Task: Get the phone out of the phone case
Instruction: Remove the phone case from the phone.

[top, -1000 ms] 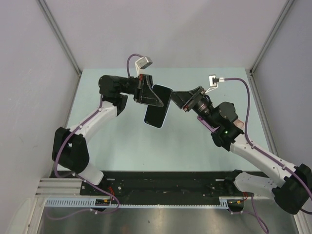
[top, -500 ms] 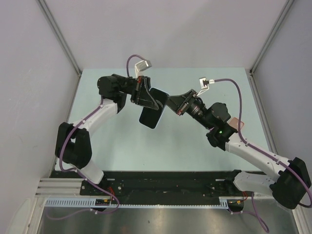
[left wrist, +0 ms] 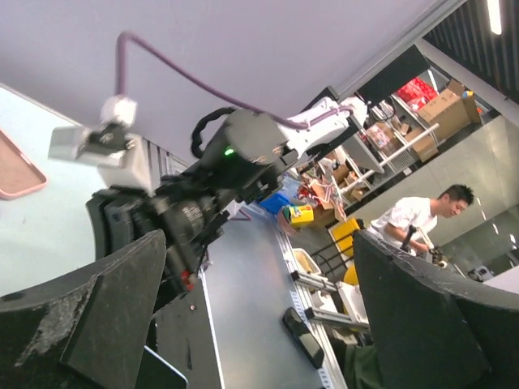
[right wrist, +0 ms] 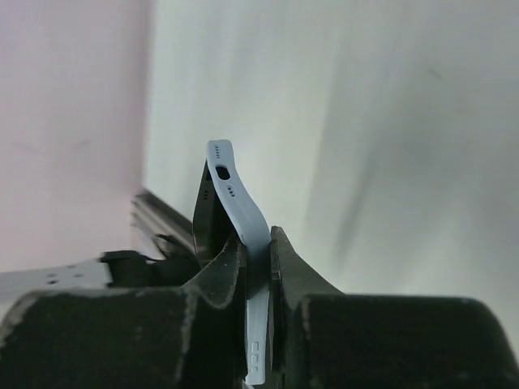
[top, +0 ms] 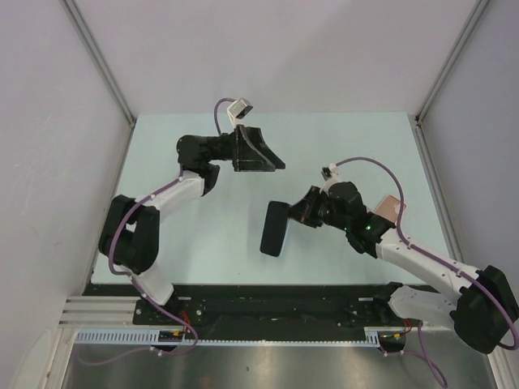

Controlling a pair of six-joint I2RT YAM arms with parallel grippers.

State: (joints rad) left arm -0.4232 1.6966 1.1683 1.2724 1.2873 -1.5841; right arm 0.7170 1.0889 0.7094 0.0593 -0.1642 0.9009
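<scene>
Right end effector (right wrist: 256, 255) clamped on the case (right wrist: 237, 198), phone (right wrist: 202, 212) peeling out at one end, over the bench (top: 203, 243); left end effector (top: 263, 159) gaped, empty. We judged the case bendy, the phone stiff and slick: grip its edges.

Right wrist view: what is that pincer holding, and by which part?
The right pincer is shut on the light blue phone case, pinching its thin side wall near the port end. The left pincer is open and empty.
</scene>
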